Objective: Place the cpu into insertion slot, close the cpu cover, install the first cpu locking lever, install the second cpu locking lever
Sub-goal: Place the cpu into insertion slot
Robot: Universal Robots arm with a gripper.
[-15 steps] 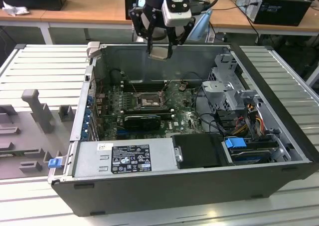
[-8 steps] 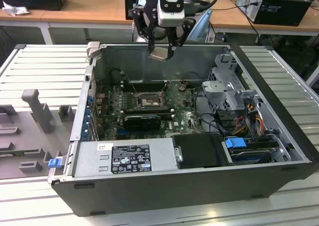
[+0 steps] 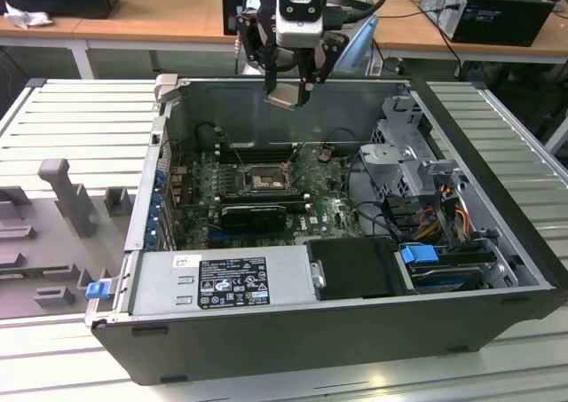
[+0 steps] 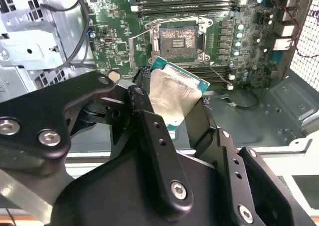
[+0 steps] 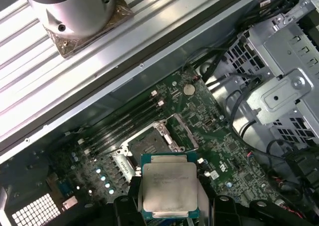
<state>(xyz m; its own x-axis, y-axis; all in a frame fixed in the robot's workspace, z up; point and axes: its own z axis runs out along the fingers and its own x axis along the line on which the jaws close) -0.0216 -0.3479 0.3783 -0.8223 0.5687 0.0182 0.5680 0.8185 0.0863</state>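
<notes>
My gripper (image 3: 287, 86) hangs above the open computer case's back wall and is shut on the cpu (image 3: 282, 99). The chip's pale silvery top shows between the black fingers in both wrist views (image 4: 172, 94) (image 5: 168, 186), tilted in the second wrist view. The insertion slot (image 3: 266, 179) lies well below on the green board, a square socket with a tan pin field (image 4: 178, 39) (image 5: 151, 145) and nothing in it. The cpu cover (image 4: 138, 49) (image 5: 183, 131) stands swung open along one side of the slot.
Long black memory slots (image 4: 189, 1) run beside the socket. A black card (image 3: 253, 214) lies in front of it. The power supply (image 3: 222, 282) fills the case's front and a metal drive cage (image 3: 404, 153) with cables stands on the exterior view's right.
</notes>
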